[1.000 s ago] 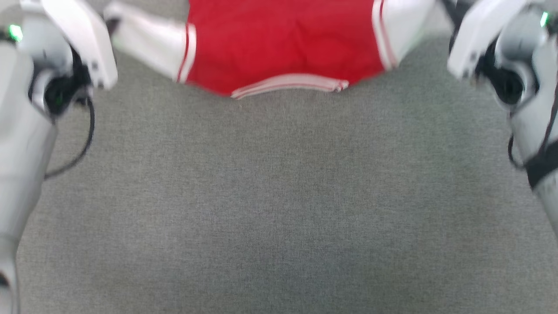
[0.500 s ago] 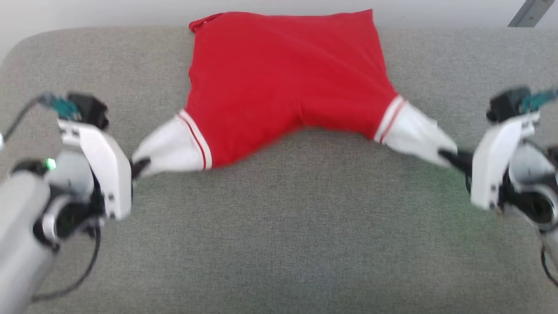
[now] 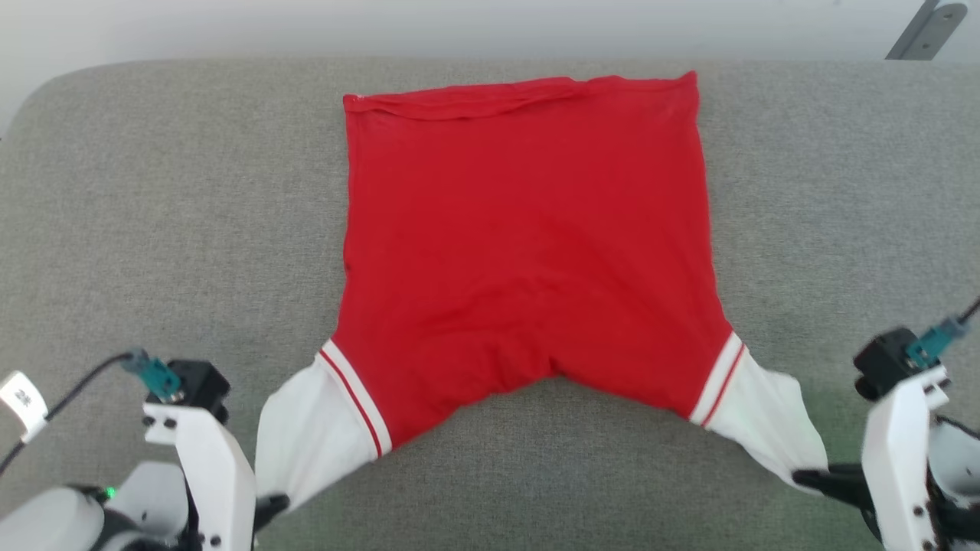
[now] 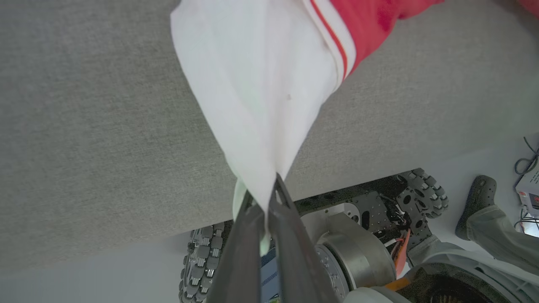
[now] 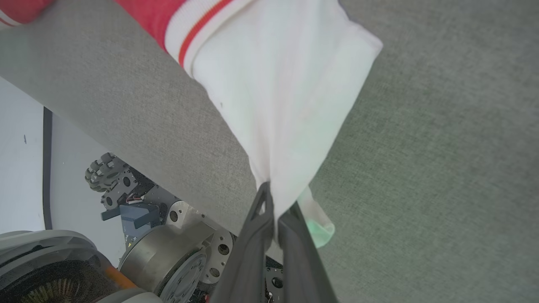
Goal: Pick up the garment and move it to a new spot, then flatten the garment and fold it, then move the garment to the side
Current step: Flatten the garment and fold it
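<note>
Garment (image 3: 524, 252) seemingly flat, sleeves (image 3: 314, 428) in end effectors (image 3: 272, 505) (image 3: 808, 479)

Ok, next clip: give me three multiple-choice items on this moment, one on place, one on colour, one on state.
1. Where does the garment lie? A. on the grey padded surface B. on the floor C. in a basket
2. What colour are its sleeves? A. red B. white C. blue
3. What is the left hand doing? A. open above the cloth B. shut on a sleeve tip C. shut on the hem
Answers: 1 A, its red body is spread on that surface. 2 B, both are white past the striped bands. 3 B, the left wrist view shows it pinching the sleeve's end.
</note>
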{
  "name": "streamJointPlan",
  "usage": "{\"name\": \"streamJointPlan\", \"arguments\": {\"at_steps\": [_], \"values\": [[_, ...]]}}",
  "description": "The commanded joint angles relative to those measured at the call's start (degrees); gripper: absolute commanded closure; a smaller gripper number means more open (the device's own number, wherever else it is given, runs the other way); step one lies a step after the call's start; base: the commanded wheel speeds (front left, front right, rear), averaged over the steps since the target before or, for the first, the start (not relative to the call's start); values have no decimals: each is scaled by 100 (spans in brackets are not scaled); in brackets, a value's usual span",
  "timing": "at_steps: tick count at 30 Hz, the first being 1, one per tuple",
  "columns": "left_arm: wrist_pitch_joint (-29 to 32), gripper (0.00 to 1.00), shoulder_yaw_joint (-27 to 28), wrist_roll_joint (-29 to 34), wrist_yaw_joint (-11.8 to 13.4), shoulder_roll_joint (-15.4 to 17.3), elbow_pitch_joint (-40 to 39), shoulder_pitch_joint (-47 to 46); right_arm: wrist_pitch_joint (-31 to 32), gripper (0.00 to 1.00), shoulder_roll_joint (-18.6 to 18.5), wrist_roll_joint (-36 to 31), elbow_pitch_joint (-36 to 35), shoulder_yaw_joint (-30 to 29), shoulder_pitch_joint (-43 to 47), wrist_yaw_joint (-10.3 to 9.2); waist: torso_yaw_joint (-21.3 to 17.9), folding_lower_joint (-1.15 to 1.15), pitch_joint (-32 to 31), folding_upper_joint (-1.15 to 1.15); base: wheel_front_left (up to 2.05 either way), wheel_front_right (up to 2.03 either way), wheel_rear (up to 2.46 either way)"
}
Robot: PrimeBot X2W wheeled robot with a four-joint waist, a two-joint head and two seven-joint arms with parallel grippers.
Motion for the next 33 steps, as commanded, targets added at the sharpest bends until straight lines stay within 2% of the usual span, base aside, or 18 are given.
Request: {"name": "streamJointPlan", "arguments": {"at_steps": [1,5,8,9,10,11,16,22,28,33], "values": [[-4,100,7,-11,66,26,-76,105,101,100,-20,-12,-123,-97,142,-2,17,0,16,0,0,0,0],[-57,100,-53,-16,145,60,-266,293,271,100,205,-293,-443,-403,563,-2,69,0,84,0,0,0,0],[-145,100,-55,-7,101,-36,-210,325,153,100,427,-686,-468,-532,644,-2,97,0,142,0,0,0,0],[-192,100,-41,0,60,-81,-183,303,80,97,509,-823,-435,-510,637,-2,102,0,164,0,0,0,0],[-232,100,-25,-7,46,-118,-143,280,0,73,568,-978,-394,-473,614,-2,106,0,185,0,0,0,0],[-253,100,-20,-14,13,-148,-108,257,-99,0,611,-1123,-346,-451,577,-2,107,0,201,0,0,0,0],[-478,100,53,32,-149,-329,35,133,-308,0,711,-1559,-259,-379,413,-2,106,0,259,0,0,0,0],[-780,100,173,87,-305,-443,131,75,-389,0,772,-1677,-865,-761,277,-2,100,0,381,0,0,0,0],[-964,100,204,193,-460,-583,160,-70,-555,0,1233,-2062,-1418,-1439,-204,-2,182,0,638,0,0,0,0],[-987,100,158,294,-612,-763,213,-357,-986,0,1548,-2538,-1177,-1677,-1135,-2,371,0,911,0,0,0,0]]}}
